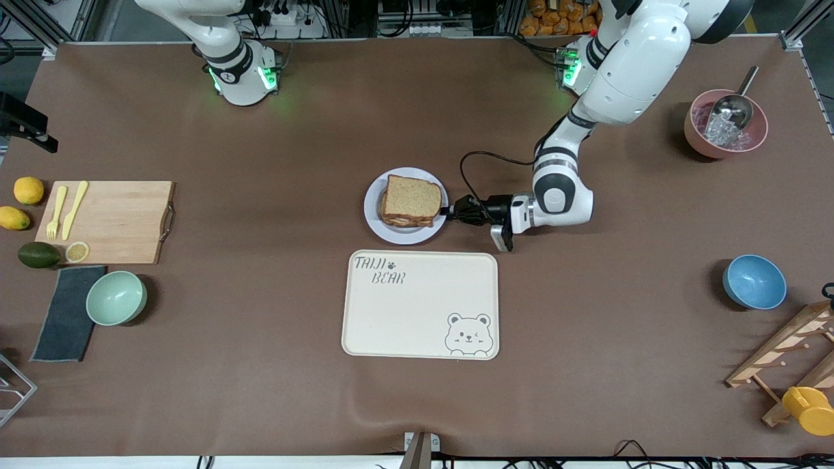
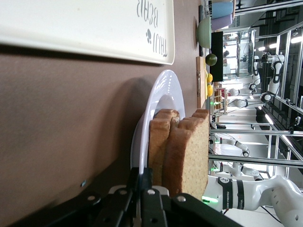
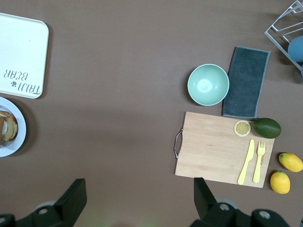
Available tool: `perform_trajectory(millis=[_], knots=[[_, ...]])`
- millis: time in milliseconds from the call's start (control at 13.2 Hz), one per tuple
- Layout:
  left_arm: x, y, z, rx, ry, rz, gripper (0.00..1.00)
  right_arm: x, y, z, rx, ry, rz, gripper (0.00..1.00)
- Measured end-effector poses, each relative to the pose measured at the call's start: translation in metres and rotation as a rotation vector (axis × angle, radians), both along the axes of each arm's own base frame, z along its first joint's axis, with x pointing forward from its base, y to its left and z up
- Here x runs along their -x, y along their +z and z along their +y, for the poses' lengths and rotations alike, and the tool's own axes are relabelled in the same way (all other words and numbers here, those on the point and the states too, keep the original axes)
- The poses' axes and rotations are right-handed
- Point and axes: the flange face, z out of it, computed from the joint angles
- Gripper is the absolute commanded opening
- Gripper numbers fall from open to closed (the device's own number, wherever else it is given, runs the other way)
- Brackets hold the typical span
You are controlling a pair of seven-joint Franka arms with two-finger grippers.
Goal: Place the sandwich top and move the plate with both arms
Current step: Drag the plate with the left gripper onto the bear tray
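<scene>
The sandwich top (image 1: 410,198), a brown bread slice, lies on a stacked sandwich on the round pale plate (image 1: 374,218) at the table's middle. My left gripper (image 1: 449,212) lies low at the plate's edge toward the left arm's end, shut on the rim. In the left wrist view its jaws (image 2: 142,176) pinch the plate (image 2: 163,94) rim, with the sandwich top (image 2: 191,151) right beside them. My right gripper (image 3: 138,187) waits high over bare table, open, with nothing between its fingers. Its view catches the plate (image 3: 14,144) at one border.
A cream bear-print tray (image 1: 420,304) lies just nearer the camera than the plate. A cutting board (image 1: 111,221), fruit and a green bowl (image 1: 116,298) sit toward the right arm's end. A blue bowl (image 1: 754,281), pink bowl (image 1: 725,124) and wooden rack (image 1: 791,358) sit toward the left arm's end.
</scene>
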Motion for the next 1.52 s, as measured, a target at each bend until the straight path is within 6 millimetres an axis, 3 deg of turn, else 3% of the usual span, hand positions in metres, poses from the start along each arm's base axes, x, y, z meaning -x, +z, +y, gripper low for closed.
perform_trajectory(millis=[911,1518], knots=[[-0.02,0.019,-0.016,0.074,0.087,-0.014,0.0,-0.002,-0.003,0.0,0.0,0.0,0.005,1.0],[-0.044,0.059,-0.015,0.157,0.152,-0.004,0.0,-0.002,-0.003,-0.001,0.0,-0.002,0.005,1.0]])
